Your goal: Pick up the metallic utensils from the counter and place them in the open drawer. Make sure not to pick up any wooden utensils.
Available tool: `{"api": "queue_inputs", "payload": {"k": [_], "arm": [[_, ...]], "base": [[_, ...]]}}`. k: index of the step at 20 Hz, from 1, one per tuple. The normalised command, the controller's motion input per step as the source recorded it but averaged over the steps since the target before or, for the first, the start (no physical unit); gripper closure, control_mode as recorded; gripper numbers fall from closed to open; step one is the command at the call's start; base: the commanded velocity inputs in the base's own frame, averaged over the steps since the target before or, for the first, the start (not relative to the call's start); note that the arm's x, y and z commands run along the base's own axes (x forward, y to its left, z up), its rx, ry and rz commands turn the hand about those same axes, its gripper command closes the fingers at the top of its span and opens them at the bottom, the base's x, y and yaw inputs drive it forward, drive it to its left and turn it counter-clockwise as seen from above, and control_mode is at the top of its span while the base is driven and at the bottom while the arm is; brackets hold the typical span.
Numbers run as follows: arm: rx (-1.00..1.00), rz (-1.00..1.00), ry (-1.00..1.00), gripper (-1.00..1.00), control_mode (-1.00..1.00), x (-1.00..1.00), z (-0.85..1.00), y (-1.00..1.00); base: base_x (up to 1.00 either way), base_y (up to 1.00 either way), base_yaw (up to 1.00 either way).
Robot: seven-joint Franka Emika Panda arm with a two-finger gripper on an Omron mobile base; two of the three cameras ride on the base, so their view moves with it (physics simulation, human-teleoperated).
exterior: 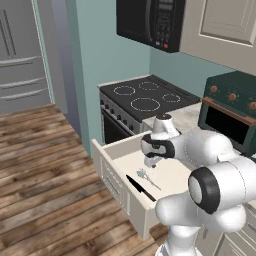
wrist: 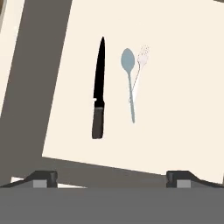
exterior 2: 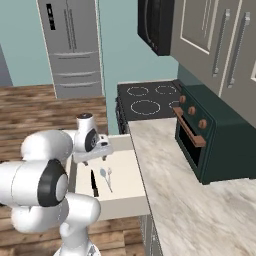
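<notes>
Left base view puts the wood floor on your left, then the open drawer pulled out toward it, with your white arm bent over the drawer from the right. Your pincer hangs above the drawer's pale interior with its jaws spread wide, holding nothing and touching nothing. Directly beneath it lie the knife, black and slim, and just beside it the silver-blue spoon, both flat on the drawer bottom. Behind the drawer you have the black stove, and to its right the dark green oven standing on the counter.

Right base view shows your pincer above the drawer, the knife left of the spoon, then the marbled counter to the right.

Hand view looks straight down: the two fingertips stand far apart at the bottom edge. Above them, well clear of both, the knife lies left, blade pointing away, and the spoon lies parallel just to its right, not touching it. No writing is readable on anything.
</notes>
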Motion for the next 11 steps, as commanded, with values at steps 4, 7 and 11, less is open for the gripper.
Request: {"api": "queue_inputs", "payload": {"k": [4,7,11], "arm": [[0.00,0.00,0.09,-1.00,-1.00,-0.16,0.79,0.06],[0.00,0.00,0.01,-1.00,-1.00,-0.04,0.16,0.00],[0.03,0.00,-0.05,-1.00,-1.00,-0.66,0.23,0.00]], "base": [[0.00,0.00,0.00],[0.00,0.00,0.00],[0.00,0.00,0.00]]}}
